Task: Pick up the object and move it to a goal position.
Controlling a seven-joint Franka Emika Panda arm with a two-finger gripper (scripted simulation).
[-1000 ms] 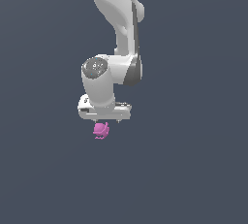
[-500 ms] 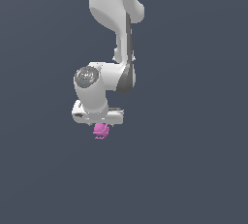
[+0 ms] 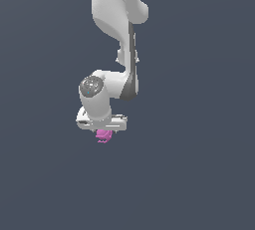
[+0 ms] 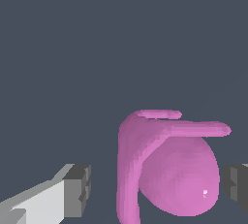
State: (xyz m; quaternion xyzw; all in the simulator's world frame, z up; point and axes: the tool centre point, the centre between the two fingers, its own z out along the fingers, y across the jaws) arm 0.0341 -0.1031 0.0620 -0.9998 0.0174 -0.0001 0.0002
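The object is a small magenta-pink lumpy item with little protrusions at its base, resting on the dark grey floor. My white gripper sits directly over it, and its hand covers the object's top. In the wrist view the object lies between the two grey fingertips. It is close to one finger, with a clear gap to the other. The gripper is open around the object.
The plain dark grey floor fills the scene on all sides. The white arm rises above the gripper to the frame's upper edge. No other objects or goal marker show.
The gripper has moved down and slightly towards the exterior view's left, so its fingers now straddle the object. The object has not moved.
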